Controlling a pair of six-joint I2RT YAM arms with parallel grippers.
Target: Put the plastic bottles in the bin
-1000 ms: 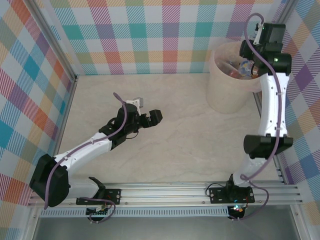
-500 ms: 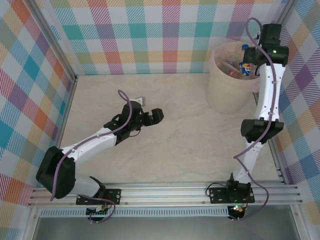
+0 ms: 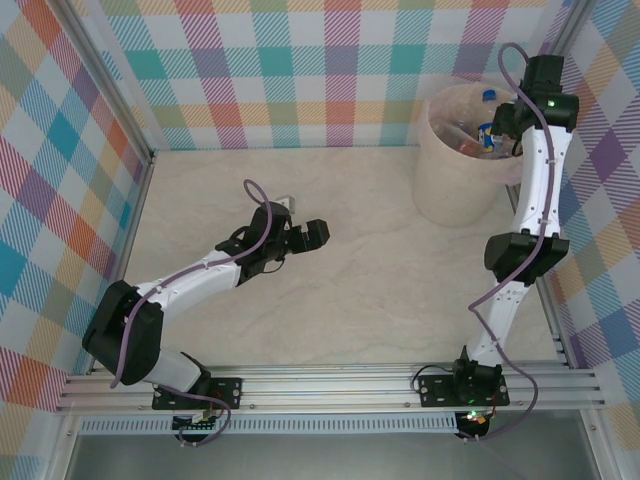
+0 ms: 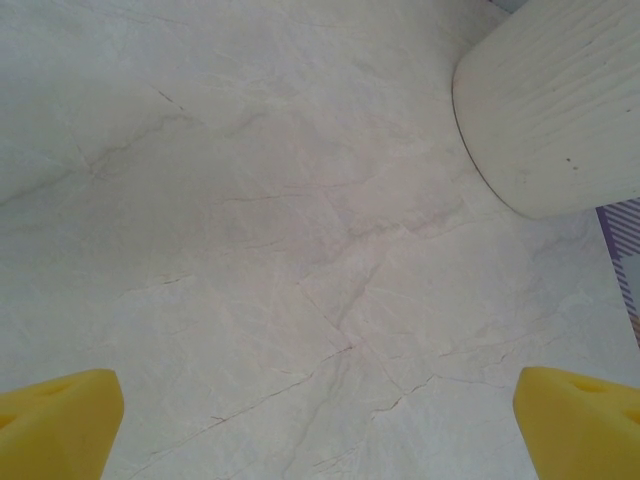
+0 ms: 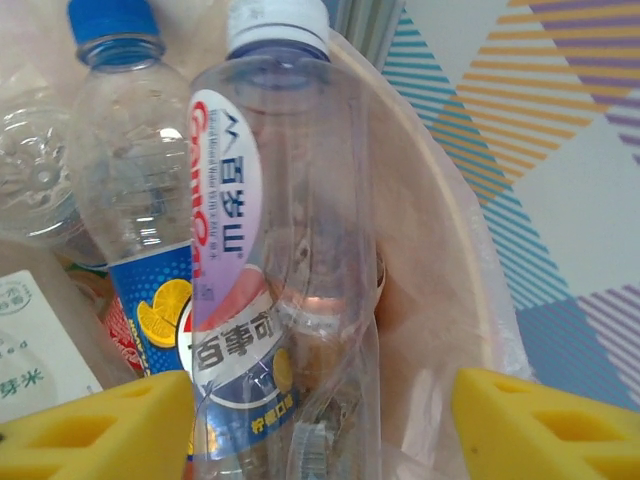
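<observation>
The cream-white bin with its pinkish bag stands at the far right of the table and holds several plastic bottles. In the right wrist view a clear white-capped bottle with a purple, red and blue label leans on the bag-lined wall, beside a blue-capped bottle and a crushed clear one. My right gripper hangs open over the bin, with its yellow fingers wide on either side of the white-capped bottle. My left gripper is open over bare table, nothing between its fingers.
The bin's outer wall shows at the upper right of the left wrist view. Checked cloth walls enclose the marble-patterned table on three sides. A metal rail with both arm bases runs along the near edge.
The right gripper has moved lower at the bin's right rim, with bottle caps showing inside. The left arm has lowered slightly.
</observation>
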